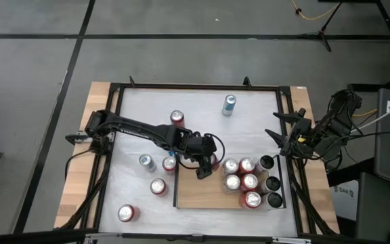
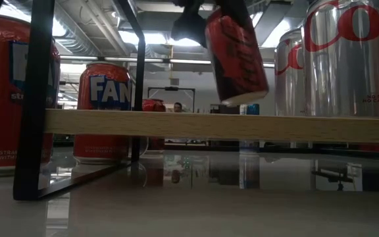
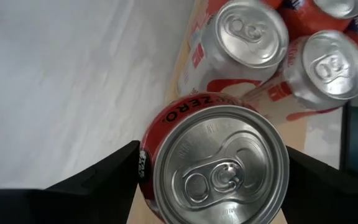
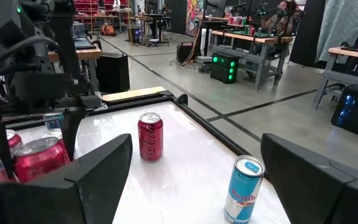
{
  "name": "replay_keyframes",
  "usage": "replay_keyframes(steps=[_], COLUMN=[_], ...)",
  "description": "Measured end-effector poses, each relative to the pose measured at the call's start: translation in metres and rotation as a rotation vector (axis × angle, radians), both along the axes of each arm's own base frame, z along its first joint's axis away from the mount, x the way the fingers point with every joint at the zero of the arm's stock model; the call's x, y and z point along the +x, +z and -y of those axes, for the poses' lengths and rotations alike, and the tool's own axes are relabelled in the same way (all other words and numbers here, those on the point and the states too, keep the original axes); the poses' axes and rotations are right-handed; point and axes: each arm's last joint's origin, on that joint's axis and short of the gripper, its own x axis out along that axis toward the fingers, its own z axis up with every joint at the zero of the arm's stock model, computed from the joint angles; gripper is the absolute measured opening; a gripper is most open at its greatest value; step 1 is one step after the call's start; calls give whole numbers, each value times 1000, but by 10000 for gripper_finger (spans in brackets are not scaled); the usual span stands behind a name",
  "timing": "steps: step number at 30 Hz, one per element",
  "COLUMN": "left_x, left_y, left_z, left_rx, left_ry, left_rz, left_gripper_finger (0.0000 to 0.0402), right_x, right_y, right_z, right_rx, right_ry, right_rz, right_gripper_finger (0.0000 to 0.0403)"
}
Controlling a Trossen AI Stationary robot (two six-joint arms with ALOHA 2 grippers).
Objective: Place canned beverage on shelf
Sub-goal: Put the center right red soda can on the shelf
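The left gripper (image 1: 205,165) gripped a red can (image 2: 237,56) by its sides, hanging it slightly tilted above the shelf (image 1: 208,193), over the board's 10 o'clock corner. The standing cans (image 1: 241,175) lay toward 3 o'clock from it, with next to no board between. The right gripper (image 1: 281,137) waited open at the counter (image 1: 147,112)'s 3 o'clock edge.
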Motion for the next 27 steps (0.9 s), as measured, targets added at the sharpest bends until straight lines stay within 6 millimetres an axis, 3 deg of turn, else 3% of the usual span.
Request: replay_keyframes(steps=[17,27], left_x=[15,18], left_y=[-30,-32], left_z=[3,3], left_rx=[4,8], left_ry=[-9,-9], left_rz=[-50,-37], left_gripper_finger=[298,298], right_x=[0,0], right_y=[-1,-1], right_z=[-1,-1], right_rx=[16,16], right_ry=[46,46], right_rz=[-20,-20], right_gripper_finger=[347,347])
